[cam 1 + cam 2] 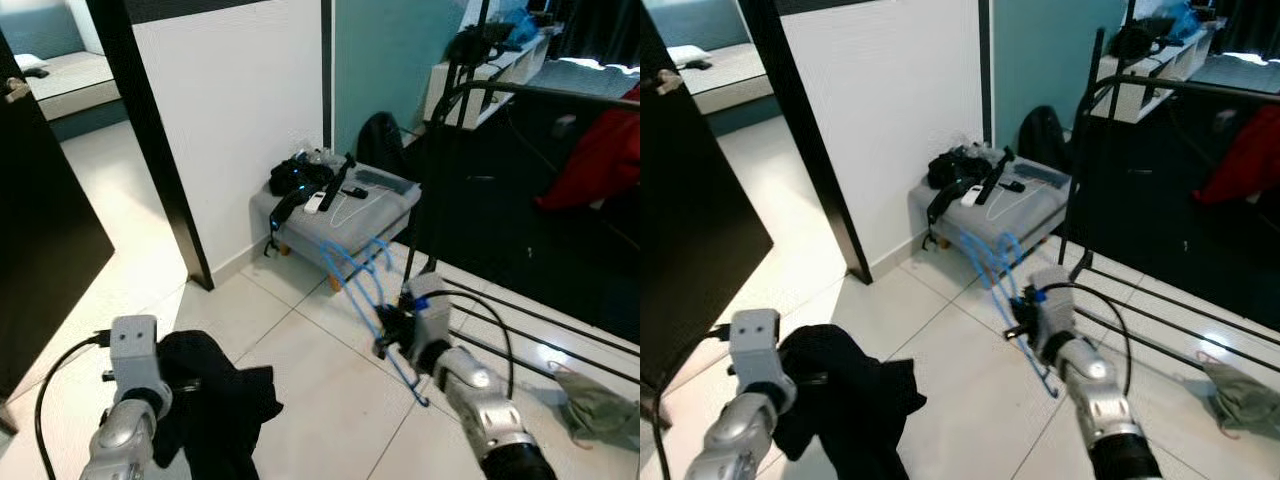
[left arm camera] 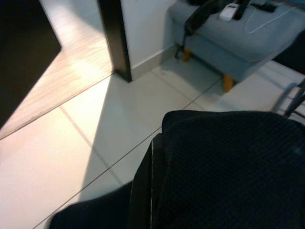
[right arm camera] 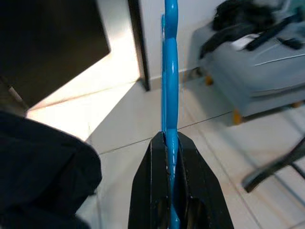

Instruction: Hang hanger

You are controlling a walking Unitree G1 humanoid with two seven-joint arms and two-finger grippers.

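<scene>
item: blue hanger [image 1: 365, 285]. a single thin blue plastic hanger, clamped in the right gripper [image 1: 390, 330] at about 5 o'clock of the head view. in the right wrist view the blue plastic [image 3: 170, 95] runs edge-on between the two black fingers [image 3: 147, 191], which are closed tight against it. the hanger slants up from the gripper toward 11 o'clock, hook toward the grey stool [image 1: 400, 200], and the lower end hangs toward the white tiled floor [image 1: 320, 400].

item: black garment [image 1: 215, 400]. dark cloth draped at the left gripper [image 1: 170, 385], at about 7 o'clock. in the left wrist view the knit fabric [image 2: 228, 167] covers the fingers; cannot tell whether that claw is wide or narrow, or gripping the cloth.

item: grey stool, low, with wooden legs, at 12 o'clock, against the white wall [image 1: 240, 120]. on it: a black bag [image 1: 295, 178], a white remote-like object [image 1: 316, 202], a black rod [image 1: 335, 182], a white cord [image 1: 350, 212].

item: black metal rack [image 1: 470, 160], at 2 o'clock, just beside the stool, its base bars running along the floor at 4 o'clock. red cloth [image 1: 600, 160] behind it at 3 o'clock.

item: grey rag [image 1: 600, 405], on the floor at 4 o'clock.

item: dark door [image 1: 40, 220], at 9 o'clock, standing open beside a black door frame [image 1: 150, 140].
</scene>
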